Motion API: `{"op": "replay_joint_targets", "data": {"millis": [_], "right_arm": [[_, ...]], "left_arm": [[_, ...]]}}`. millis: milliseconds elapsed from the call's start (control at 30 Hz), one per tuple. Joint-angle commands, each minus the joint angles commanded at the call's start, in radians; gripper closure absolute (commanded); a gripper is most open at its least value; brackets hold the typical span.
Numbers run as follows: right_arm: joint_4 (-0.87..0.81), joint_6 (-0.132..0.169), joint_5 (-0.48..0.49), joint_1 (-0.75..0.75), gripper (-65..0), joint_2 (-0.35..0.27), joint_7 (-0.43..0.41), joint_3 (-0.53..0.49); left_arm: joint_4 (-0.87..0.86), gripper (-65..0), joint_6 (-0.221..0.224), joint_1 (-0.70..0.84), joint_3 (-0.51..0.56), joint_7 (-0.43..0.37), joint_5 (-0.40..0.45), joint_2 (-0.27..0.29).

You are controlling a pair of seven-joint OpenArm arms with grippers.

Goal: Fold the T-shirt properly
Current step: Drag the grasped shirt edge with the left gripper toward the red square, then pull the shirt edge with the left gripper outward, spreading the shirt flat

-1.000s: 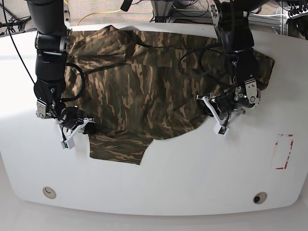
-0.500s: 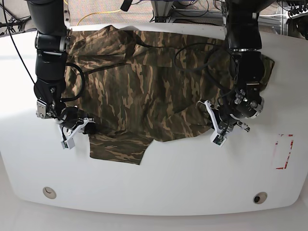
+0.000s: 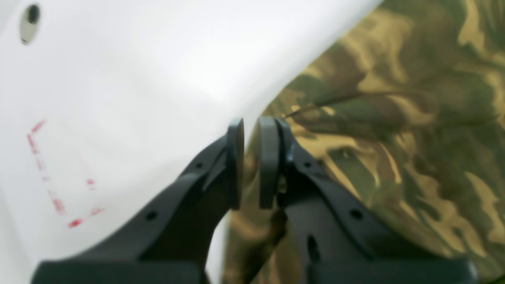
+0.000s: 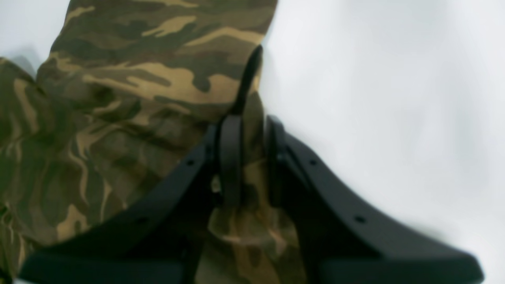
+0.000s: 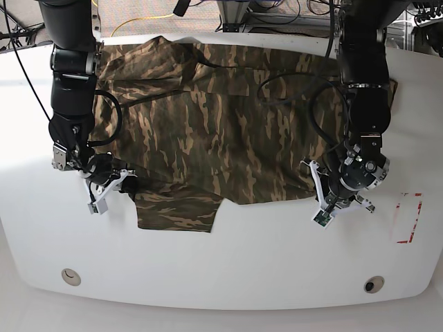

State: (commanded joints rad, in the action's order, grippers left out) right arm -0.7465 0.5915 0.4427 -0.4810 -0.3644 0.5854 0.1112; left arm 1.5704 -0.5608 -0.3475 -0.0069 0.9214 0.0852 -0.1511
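Gripping the T-shirt at its lower edge — both tools, left tool and right tool, clamp cloth.

I can read no text, brand or number anywhere; the only sign I find is a set of red marks on the white worktop (broken corner strokes, no legible letters), also seen from my left wrist camera.

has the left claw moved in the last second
Yes. In the base view the left claw has moved down and toward the red marks on the table, dragging the T-shirt hem with it.
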Motion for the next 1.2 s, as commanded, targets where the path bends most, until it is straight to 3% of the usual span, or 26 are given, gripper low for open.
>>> {"op": "replay_joint_targets", "data": {"millis": [200, 267, 400, 867, 1067, 1200], "right_arm": [[0.0, 0.0, 0.0, 0.014, -9.7, 0.0, 0.0, 0.0], [0.0, 0.0, 0.0, 0.014, -9.7, 0.0, 0.0, 0.0], [0.0, 0.0, 0.0, 0.017, -9.7, 0.0, 0.0, 0.0], [0.0, 0.0, 0.0, 0.018, -9.7, 0.018, -0.003, 0.0], [0.0, 0.0, 0.0, 0.018, -9.7, 0.02, -0.002, 0.0], [0.0, 0.0, 0.0, 0.018, -9.7, 0.02, -0.002, 0.0]], "left_arm": [[0.003, -37.8, 0.006, 0.0, -0.006, 0.0, 0.0, -0.005], [0.009, -41.1, 0.006, 0.002, -0.008, 0.003, 0.0, -0.005], [0.048, -40.1, -0.002, 0.064, -0.092, 0.054, -0.011, -0.028], [0.057, -40.1, -0.003, 0.247, -0.382, 0.051, -0.123, -0.041], [-0.02, -40.0, -0.089, 0.25, -0.443, 0.049, -0.123, -0.061], [-0.066, -39.9, -0.107, 0.244, -0.466, 0.046, -0.123, -0.06]]}}
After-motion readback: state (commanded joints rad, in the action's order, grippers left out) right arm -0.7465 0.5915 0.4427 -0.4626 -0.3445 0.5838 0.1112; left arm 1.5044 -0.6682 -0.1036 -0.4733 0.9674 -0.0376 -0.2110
